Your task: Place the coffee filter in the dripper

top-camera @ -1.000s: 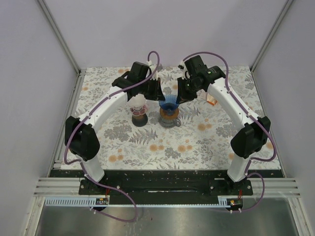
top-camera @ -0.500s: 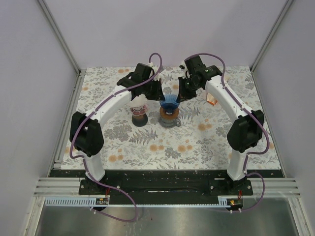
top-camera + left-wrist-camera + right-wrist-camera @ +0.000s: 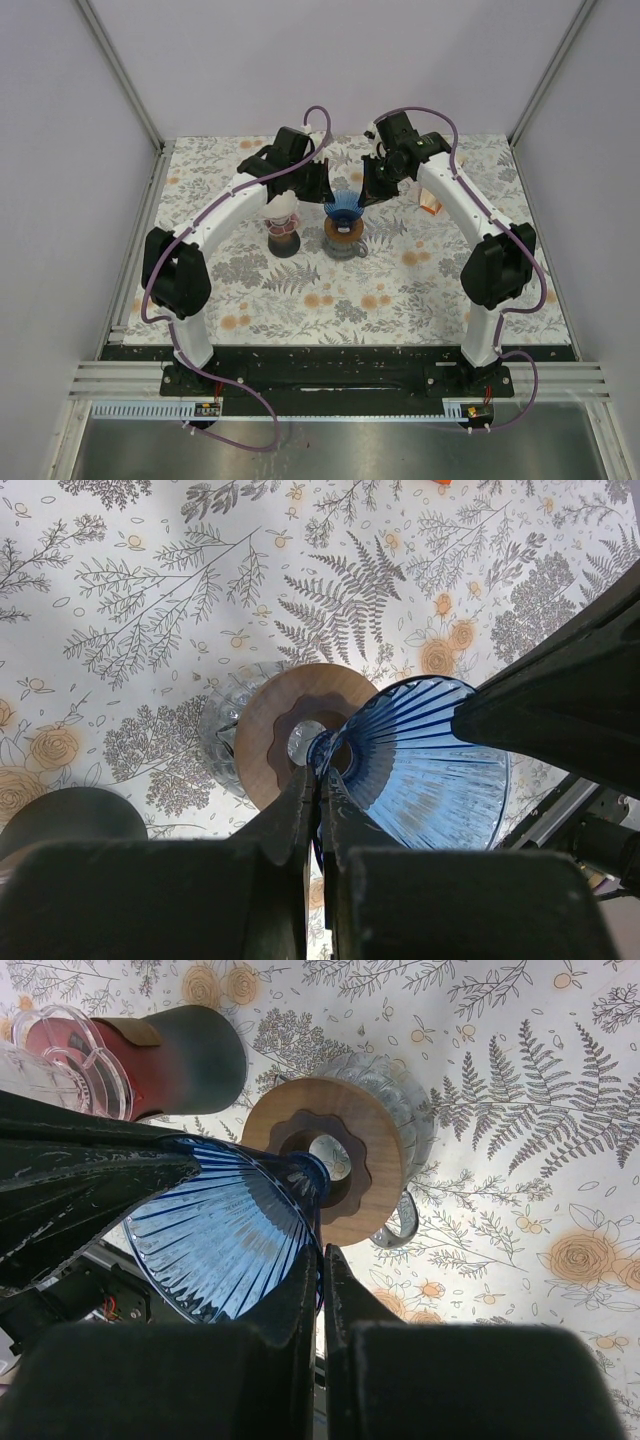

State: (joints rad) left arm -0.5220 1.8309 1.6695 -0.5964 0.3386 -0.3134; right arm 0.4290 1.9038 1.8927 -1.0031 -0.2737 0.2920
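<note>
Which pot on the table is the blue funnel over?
The glass pot with the wooden ring sits under the blue funnel. The dark pot with the red middle stands off to the side.

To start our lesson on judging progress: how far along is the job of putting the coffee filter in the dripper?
Done: the blue cone is over the wooden ring, with its tip at the ring's hole. In hand: the left gripper and right gripper each pinch the cone's wall from opposite sides. Left: letting go and backing away. Whether the cone sits fully down cannot be told.
</note>
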